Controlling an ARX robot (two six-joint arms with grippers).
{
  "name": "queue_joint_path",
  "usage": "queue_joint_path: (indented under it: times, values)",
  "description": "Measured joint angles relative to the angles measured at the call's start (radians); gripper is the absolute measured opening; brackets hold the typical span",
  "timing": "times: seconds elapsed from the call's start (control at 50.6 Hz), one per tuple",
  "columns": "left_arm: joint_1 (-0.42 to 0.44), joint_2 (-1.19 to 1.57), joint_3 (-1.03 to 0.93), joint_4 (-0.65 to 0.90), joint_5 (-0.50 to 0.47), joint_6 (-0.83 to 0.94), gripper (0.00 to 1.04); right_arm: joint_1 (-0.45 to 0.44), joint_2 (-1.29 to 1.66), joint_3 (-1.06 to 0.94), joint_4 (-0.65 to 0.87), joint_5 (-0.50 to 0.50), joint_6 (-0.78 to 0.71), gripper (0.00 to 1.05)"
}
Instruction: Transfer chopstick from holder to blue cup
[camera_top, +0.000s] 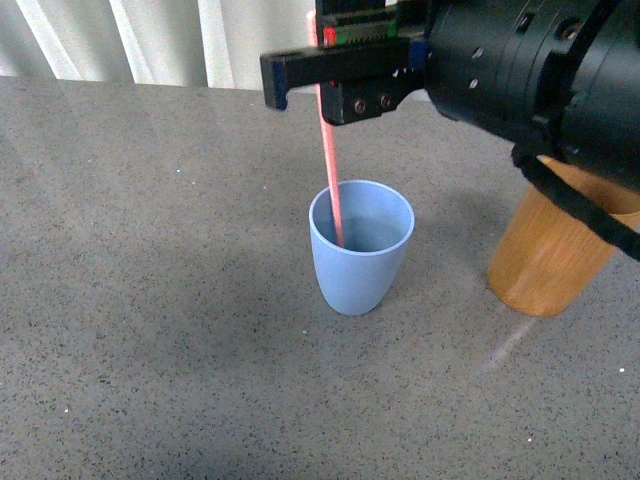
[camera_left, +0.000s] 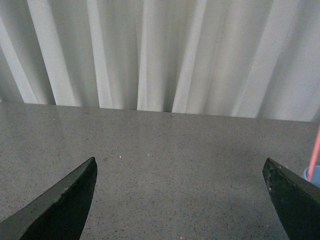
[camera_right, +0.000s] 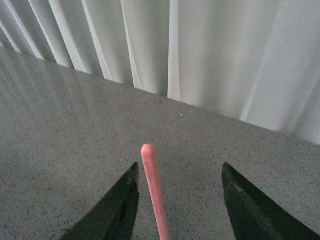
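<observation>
The blue cup (camera_top: 360, 255) stands upright mid-table. The pink-red chopstick (camera_top: 330, 175) stands in it, leaning on the rim, its top between the fingers of my right gripper (camera_top: 330, 85), which hovers right above the cup. In the right wrist view the chopstick (camera_right: 154, 192) rises between the spread fingers of this open gripper (camera_right: 180, 166), close to one finger (camera_right: 122, 205) with a thin gap. The wooden holder (camera_top: 550, 255) stands to the right of the cup, partly hidden by the right arm. My left gripper (camera_left: 180, 161) is open over bare table, with the chopstick (camera_left: 314, 155) at the frame's edge.
A grey speckled table (camera_top: 150, 300) spreads all around the cup. White curtains (camera_top: 150, 40) hang along its far edge. The bulky black right arm (camera_top: 530, 70) fills the upper right of the front view, over the holder.
</observation>
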Motion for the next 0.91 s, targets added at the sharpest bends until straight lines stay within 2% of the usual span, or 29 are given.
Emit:
queue_joint_path:
  times: [0.099,0.198,0.237,0.455,0.574,0.712,0.811,0.91]
  values:
    - [0.0,0.0,0.0,0.0,0.0,0.0,0.98,-0.013,-0.064,-0.003,-0.035,0.01,0.02,0.67]
    - [0.0,0.0,0.0,0.0,0.0,0.0,0.98,-0.042,-0.181,-0.019,-0.114,0.03,0.035,0.9]
    - [0.0,0.0,0.0,0.0,0.0,0.0,0.98,-0.056,-0.219,-0.027,-0.146,0.038,0.04,0.96]
    - [0.0,0.0,0.0,0.0,0.0,0.0,0.98,-0.203,-0.492,-0.089,-0.437,0.114,0.084,0.95]
    - [0.0,0.0,0.0,0.0,0.0,0.0,0.98,-0.356,-0.713,-0.173,-0.663,0.146,0.077,0.95]
    - [0.0,0.0,0.0,0.0,0.0,0.0,0.98,-0.502,-0.918,-0.275,-0.805,0.196,0.014,0.95]
    - [0.0,0.0,0.0,0.0,0.0,0.0,0.98,-0.54,-1.0,-0.313,-0.853,0.22,-0.012,0.95]
    - [0.0,0.0,0.0,0.0,0.001,0.0,0.98,-0.546,-1.021,-0.317,-0.838,0.197,-0.027,0.94]
